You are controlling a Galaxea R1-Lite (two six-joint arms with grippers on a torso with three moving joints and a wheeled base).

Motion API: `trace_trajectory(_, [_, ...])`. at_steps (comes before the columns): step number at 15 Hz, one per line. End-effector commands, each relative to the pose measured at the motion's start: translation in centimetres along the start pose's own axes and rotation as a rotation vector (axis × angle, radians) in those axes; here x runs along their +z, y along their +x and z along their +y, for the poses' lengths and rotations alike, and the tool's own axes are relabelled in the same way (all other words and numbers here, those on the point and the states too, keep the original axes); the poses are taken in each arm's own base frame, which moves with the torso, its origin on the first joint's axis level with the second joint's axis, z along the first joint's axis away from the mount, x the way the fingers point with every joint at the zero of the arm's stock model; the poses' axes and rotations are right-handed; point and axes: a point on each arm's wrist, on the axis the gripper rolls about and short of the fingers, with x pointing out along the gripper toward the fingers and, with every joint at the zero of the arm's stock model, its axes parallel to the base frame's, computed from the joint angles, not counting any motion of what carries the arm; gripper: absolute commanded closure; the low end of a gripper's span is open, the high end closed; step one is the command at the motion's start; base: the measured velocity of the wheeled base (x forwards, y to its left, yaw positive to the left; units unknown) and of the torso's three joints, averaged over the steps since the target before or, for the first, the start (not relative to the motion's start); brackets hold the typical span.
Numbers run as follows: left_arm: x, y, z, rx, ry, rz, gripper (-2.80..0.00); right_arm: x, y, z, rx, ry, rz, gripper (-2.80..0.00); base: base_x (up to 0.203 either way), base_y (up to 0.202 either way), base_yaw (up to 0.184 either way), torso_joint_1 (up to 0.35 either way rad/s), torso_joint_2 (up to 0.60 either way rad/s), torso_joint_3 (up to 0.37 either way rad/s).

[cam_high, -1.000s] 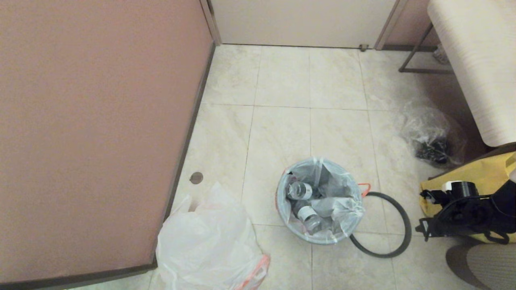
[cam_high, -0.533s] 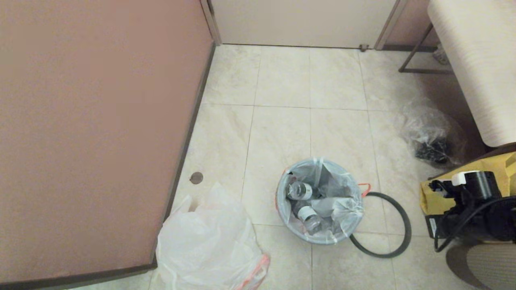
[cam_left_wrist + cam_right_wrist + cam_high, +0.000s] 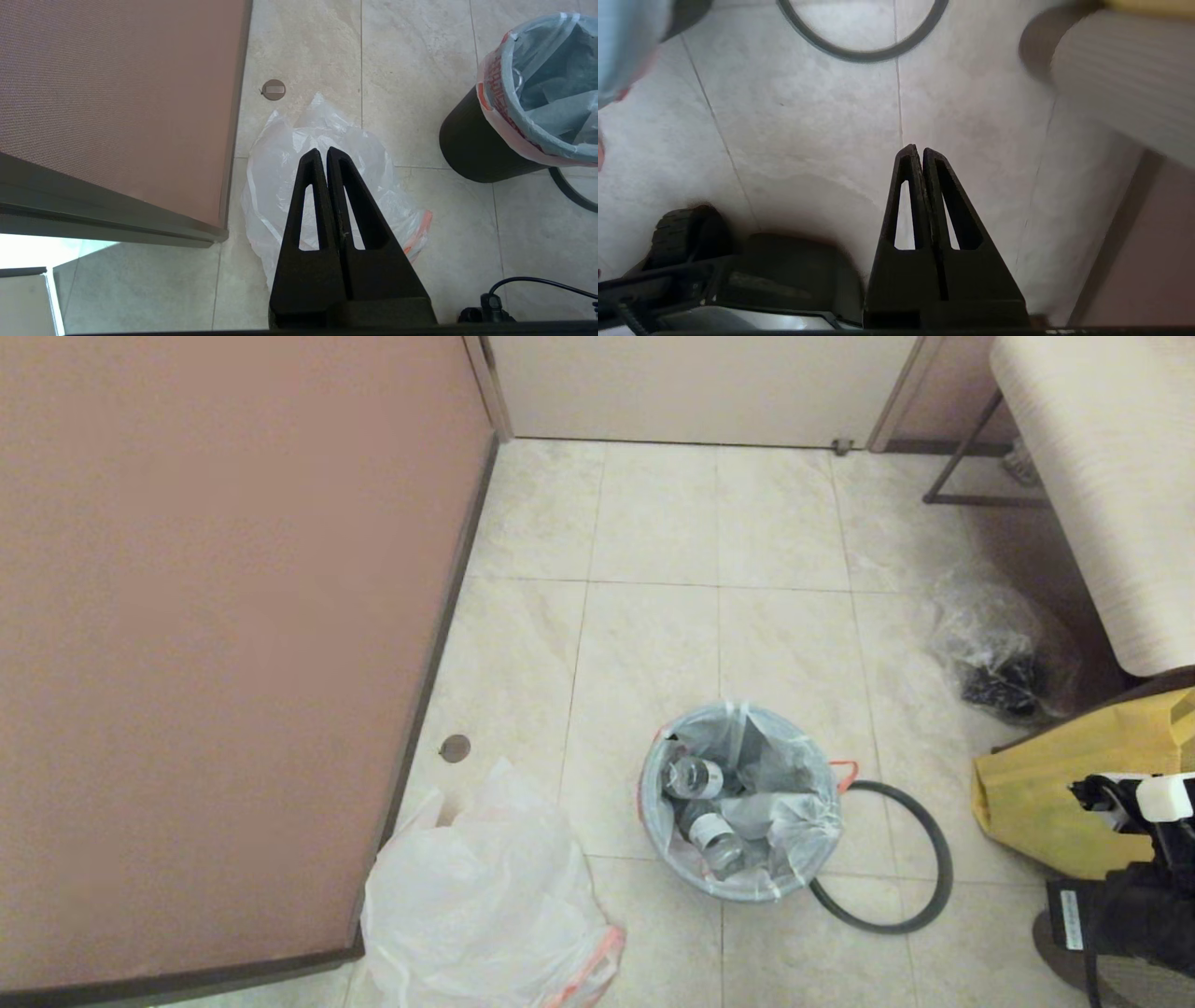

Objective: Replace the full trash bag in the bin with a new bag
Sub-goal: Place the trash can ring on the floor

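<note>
— Right gripper [image 3: 920, 150]: where is it, and how do the fingers stand?

— Low at the right edge of the head view, beside the yellow bag [image 3: 1046, 803]. Its two black fingers are pressed together, tips touching, nothing between them, pointing down at bare floor tile [image 3: 808, 121].

— And the left gripper [image 3: 322, 151]?

— Also closed and empty, fingers together, hanging above the new bag [image 3: 327, 186], which lies crumpled on the floor by the corner of the brown panel [image 3: 117, 93]. Not touching it, as far as I can tell.

— The bin [image 3: 738, 887]?

— Upright on the floor between the two arms, mouth facing up. The full trash bag [image 3: 747, 784] sits inside it, folded out over the edge, orange band showing, bottles [image 3: 695, 777] lying tilted within.

— The rim?

— The grey hoop [image 3: 920, 887] lies flat on the tiles, just beside the bin on its right.
</note>
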Motion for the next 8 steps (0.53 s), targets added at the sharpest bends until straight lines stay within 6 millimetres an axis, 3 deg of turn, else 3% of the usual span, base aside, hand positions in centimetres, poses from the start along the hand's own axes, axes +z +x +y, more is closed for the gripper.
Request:
trace_trajectory(1, [0.0,0.0,0.0,0.001,0.000,0.001,0.00,0.3,-2.6,0.5,0.024,-0.018,-0.091,0.00,0.000,0.000,0.000,0.000,0.00,0.000])
trace_trajectory(3, [0.0,0.0,0.0,0.000,0.000,0.001,0.00,1.4,-4.5,1.4,0.046,-0.037,-0.161,0.00,0.000,0.000,0.000,0.000,0.00,0.000])
trace_trajectory(8, [0.0,0.0,0.0,0.000,0.000,0.001,0.00,1.3,-5.8,2.8,0.127,-0.033,-0.189,0.00,0.000,0.000,0.000,0.000,0.00,0.000])
